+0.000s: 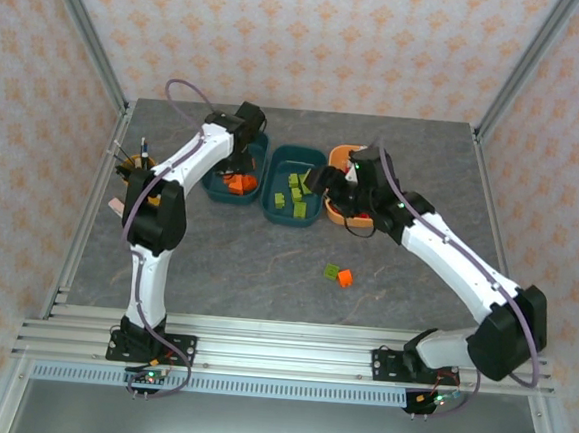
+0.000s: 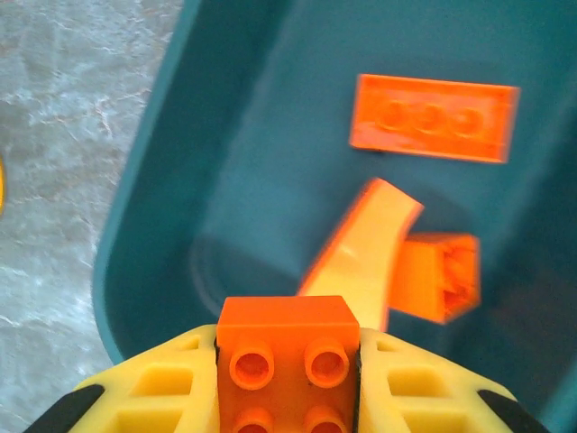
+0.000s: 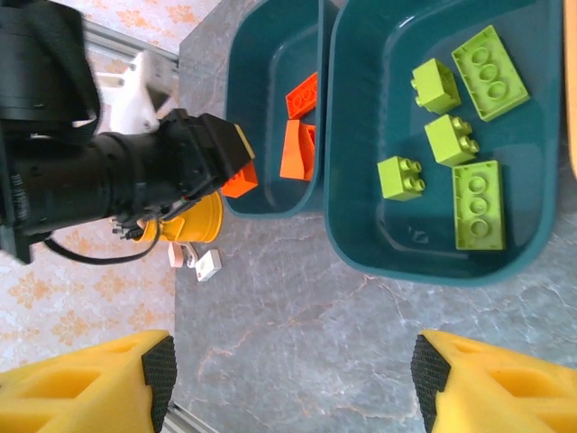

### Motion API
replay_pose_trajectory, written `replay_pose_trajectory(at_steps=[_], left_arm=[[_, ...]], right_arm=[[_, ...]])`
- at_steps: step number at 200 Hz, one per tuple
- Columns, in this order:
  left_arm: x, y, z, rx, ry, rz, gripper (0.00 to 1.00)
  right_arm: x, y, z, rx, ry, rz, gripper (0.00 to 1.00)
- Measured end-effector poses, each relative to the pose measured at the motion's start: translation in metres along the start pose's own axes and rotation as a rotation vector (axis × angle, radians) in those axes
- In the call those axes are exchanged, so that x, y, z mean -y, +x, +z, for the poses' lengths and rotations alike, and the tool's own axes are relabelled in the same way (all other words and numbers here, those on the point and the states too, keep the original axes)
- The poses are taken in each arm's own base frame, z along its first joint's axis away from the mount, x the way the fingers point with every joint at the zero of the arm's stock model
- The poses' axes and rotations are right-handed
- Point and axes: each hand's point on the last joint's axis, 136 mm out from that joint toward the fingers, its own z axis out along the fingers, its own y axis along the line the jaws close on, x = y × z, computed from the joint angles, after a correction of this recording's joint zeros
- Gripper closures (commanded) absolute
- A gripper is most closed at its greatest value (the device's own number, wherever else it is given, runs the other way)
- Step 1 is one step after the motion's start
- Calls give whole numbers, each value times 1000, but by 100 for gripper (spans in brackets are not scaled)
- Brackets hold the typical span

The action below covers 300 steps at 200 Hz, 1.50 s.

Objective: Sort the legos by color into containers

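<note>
Mid teal tub (image 3: 424, 269): upright, holds 5 lime bricks (image 3: 451, 140), none studs up, 2 long + 3 short, spread apart. Left teal tub (image 3: 261, 108) sits just beside its left wall. Inside it: long orange brick (image 2: 435, 117) lying flat, and an orange wedge (image 2: 439, 275) on its side. Orange 2x2 brick (image 2: 287, 338) is above that tub's near rim, pinched in left gripper (image 2: 288, 374). Orange tub (image 1: 341, 152) is just right of mid tub, partly hidden. Nearer than mid tub, well apart from it, on the table: 1 lime brick (image 1: 332, 271) and 1 orange brick (image 1: 346, 278), side by side.

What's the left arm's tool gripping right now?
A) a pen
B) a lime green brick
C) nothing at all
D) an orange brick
D: the left tool is shut on an orange brick, at the edge of the teal tub that holds other orange pieces.
</note>
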Motion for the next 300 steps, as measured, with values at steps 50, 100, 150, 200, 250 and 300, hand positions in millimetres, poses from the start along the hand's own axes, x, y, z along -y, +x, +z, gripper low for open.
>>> replay_pose_trajectory(at_steps=[50, 100, 150, 200, 250, 300], left_arm=[[-6, -26, 41, -19, -64, 56, 69], [-4, -21, 56, -49, -88, 96, 49], [3, -21, 43, -30, -71, 101, 41], [23, 6, -72, 108, 147, 43, 34], [20, 107, -160, 159, 447, 50, 32], [9, 196, -141, 51, 460, 110, 32]], right_arm=[[-12, -9, 11, -4, -18, 1, 29], [1, -4, 14, -39, 54, -5, 30], [34, 8, 0, -100, 248, -105, 35], [81, 81, -5, -364, 500, -391, 34], [130, 113, 2, -494, 664, -413, 30], [170, 120, 22, -530, 739, -335, 28]])
